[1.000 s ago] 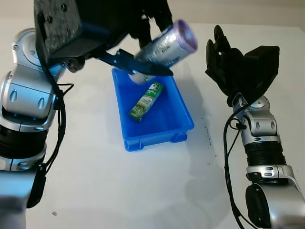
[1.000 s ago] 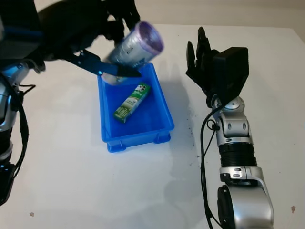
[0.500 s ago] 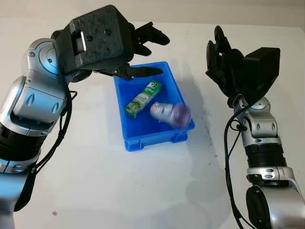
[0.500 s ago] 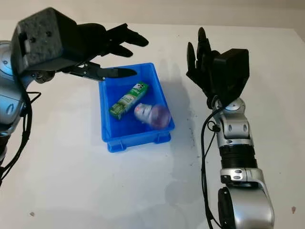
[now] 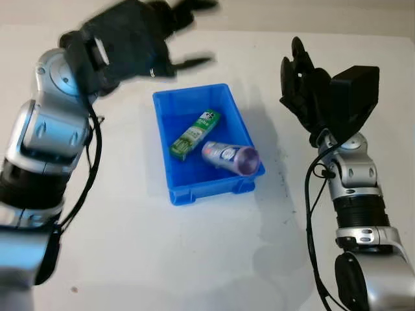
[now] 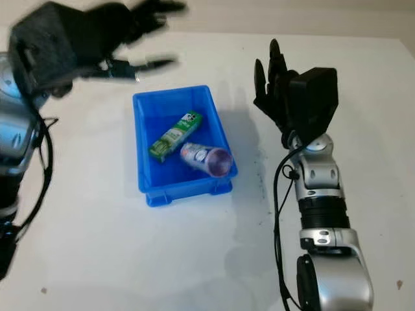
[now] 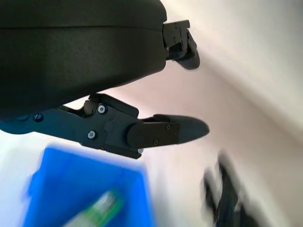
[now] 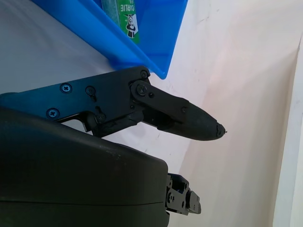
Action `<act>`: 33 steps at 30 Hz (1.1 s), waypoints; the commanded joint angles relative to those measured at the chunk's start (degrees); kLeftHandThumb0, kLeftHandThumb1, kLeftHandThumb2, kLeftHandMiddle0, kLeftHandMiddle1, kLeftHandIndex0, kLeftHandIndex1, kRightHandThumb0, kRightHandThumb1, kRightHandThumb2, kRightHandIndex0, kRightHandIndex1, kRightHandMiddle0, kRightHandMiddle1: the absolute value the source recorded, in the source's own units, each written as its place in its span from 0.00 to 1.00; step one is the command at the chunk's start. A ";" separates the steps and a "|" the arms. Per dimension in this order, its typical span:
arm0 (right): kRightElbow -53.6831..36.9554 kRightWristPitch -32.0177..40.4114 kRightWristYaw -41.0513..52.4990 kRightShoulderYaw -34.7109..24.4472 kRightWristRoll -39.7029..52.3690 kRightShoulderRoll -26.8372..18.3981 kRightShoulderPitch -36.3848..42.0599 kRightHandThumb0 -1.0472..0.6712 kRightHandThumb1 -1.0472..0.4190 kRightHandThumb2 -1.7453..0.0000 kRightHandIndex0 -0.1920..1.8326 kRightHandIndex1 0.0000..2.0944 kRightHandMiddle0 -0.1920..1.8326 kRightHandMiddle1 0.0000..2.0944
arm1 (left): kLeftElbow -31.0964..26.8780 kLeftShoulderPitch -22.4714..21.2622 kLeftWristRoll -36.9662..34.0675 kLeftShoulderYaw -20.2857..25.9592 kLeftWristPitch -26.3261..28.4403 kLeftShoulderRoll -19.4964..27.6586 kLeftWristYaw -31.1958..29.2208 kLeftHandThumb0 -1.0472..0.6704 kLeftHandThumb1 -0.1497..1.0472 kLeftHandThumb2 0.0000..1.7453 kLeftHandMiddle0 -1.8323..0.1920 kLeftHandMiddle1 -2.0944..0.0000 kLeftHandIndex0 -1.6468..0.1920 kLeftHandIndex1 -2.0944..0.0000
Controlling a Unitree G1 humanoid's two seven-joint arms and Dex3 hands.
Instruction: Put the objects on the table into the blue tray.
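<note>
My left hand [image 5: 139, 39] is up over the far-left part of the table [image 5: 194, 259], beyond and to the left of the blue tray [image 5: 170, 184], not over it. It's open, nothing in it; in the left wrist view one finger [image 7: 161, 132] reaches out straight w/ bare white table behind it, and a corner of the tray sits below it.

My right hand [image 5: 311, 91] is raised on the right side, well apart from the tray, palm side facing toward it. Also open, holds nothing. In the right wrist view a finger [image 8: 184, 116] points out past the tray's outer wall, not touching it.

Tray sits about mid-table, long axis running away from me. Two things inside:
- green box [image 5: 195, 135], long and thin, lying diagonally in the middle part of the tray, one end toward the far right wall, other end toward the near left. Its printed end is also seen in the right wrist view.
- silver can [image 5: 228, 157] w/ purple end, on its side in the near right corner, purple end against or just beside the right wall — can't tell which. It lies just beside the box's near end; touching or not, can't tell.
</note>
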 commanded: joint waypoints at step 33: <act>3.16 -2.69 -1.69 -2.45 1.75 -0.77 -2.79 0.25 0.00 0.55 0.00 0.00 0.00 0.00 | 27.74 8.37 -12.27 11.33 -9.24 -8.72 14.82 0.24 1.00 0.32 1.00 1.00 1.00 0.98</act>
